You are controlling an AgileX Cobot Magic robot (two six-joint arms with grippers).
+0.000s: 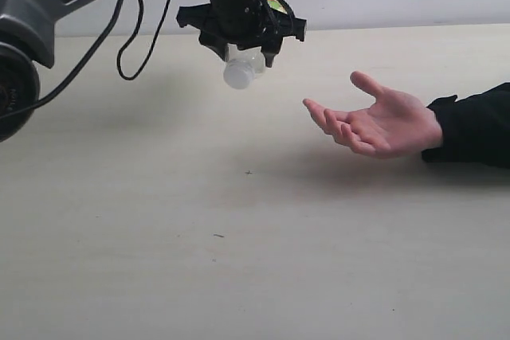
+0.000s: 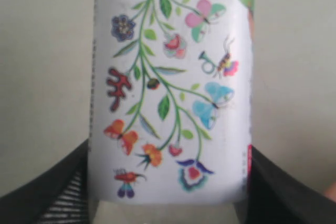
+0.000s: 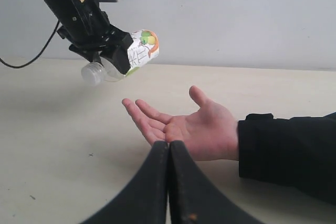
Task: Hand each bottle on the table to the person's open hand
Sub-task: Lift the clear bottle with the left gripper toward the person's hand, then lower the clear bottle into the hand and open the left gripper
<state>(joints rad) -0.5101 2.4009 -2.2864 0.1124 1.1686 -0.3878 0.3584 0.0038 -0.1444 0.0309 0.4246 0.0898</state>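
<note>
Exterior view, left gripper (image 1: pixel 243 44): clamped on the patterned-label bottle (image 1: pixel 239 72), held in the air above the table (image 1: pixel 239 260), white cap tilted downward.
Exterior view, open hand (image 1: pixel 381 123): palm up just over the tabletop, to the right of the bottle and lower, well apart from it.
Exterior view, room: bare tabletop under and between the two; slack cable (image 1: pixel 127 33) hanging on the arm's own side, off the likely path.
Left wrist view, grip: black fingers (image 2: pixel 47 198) bearing on both sides of the floral label (butterflies, leaves, small blooms) — hold looks square.
Right wrist view, right gripper (image 3: pixel 169 182): pressed together, empty, pointing toward the hand without touching it.
Right wrist view, step in hand: carry across and down until the bottle hangs over the palm rather than the fingertips; lower close before letting go, lest it roll off.
Right wrist view, edges: thumb raised on the far side — best approached over the fingers, keeping above the dark sleeve (image 3: pixel 283 145).
</note>
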